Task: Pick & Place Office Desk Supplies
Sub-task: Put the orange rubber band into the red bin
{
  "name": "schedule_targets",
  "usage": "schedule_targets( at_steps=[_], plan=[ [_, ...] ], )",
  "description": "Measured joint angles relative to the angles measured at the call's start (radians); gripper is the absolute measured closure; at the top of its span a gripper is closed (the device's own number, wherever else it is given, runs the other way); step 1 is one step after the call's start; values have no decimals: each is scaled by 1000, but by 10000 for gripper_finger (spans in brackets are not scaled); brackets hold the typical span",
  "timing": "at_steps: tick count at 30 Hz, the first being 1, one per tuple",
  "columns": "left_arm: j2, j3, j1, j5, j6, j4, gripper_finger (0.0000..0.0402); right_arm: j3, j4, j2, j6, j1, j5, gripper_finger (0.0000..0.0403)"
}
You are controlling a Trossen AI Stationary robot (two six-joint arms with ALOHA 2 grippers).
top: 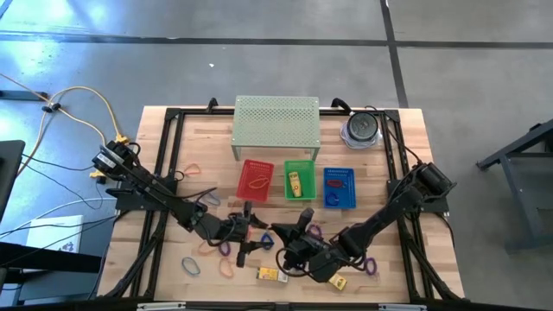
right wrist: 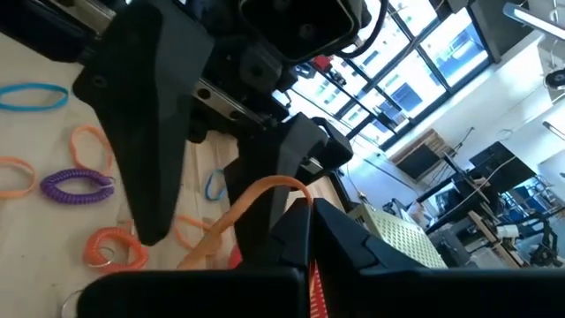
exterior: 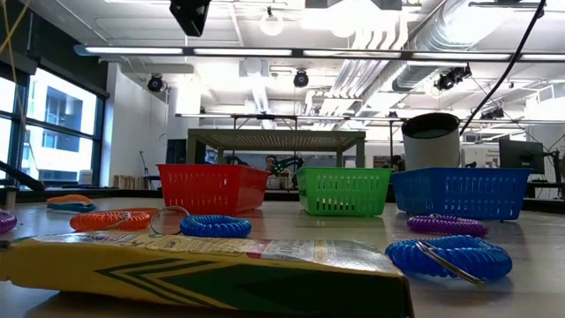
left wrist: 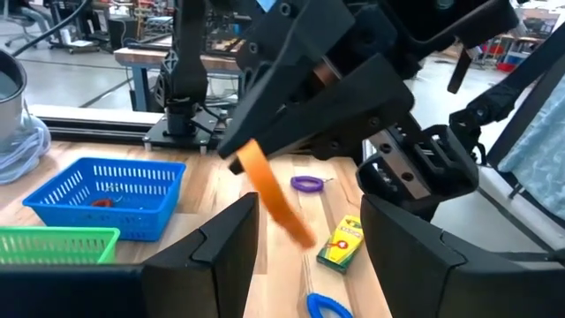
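Observation:
Above the table's near middle my two grippers meet tip to tip. My right gripper [top: 289, 235] is shut on an orange rubber band [left wrist: 275, 196]. My left gripper [top: 251, 226] faces it, open, with one finger on either side of the hanging band [right wrist: 256, 187]; whether a finger touches it I cannot tell. More bands lie on the table: a blue one [top: 190, 265] and a purple one [top: 369, 266]. Two yellow boxes [top: 272, 274] [top: 337, 282] lie near the front edge, and a third [top: 295, 183] lies in the green basket [top: 300, 164]. My right gripper pinches one end of the orange band [left wrist: 250, 159] between its two shut fingers. It reaches in about level from the table's right side. The band hangs slanting below the fingertips, clear of the table, between my left gripper's fingers.
A red basket [top: 255, 164], the green one and a blue basket [top: 340, 173] stand in a row behind the grippers. A perforated green shelf [top: 276, 125] and a grey container [top: 361, 128] stand at the far edge. A yellow box [exterior: 203, 265] fills the low view's foreground.

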Motion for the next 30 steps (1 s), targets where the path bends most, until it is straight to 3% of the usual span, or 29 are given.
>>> schedule_targets(
  at_steps=[17,21,30],
  plan=[
    [0,0,0,0,-2,-1,213,0,0,0,0,1,0,400],
    [0,0,0,0,-2,-1,244,0,0,0,0,1,0,400],
    [0,0,0,0,-2,-1,356,0,-10,0,0,1,-2,400]
  ],
)
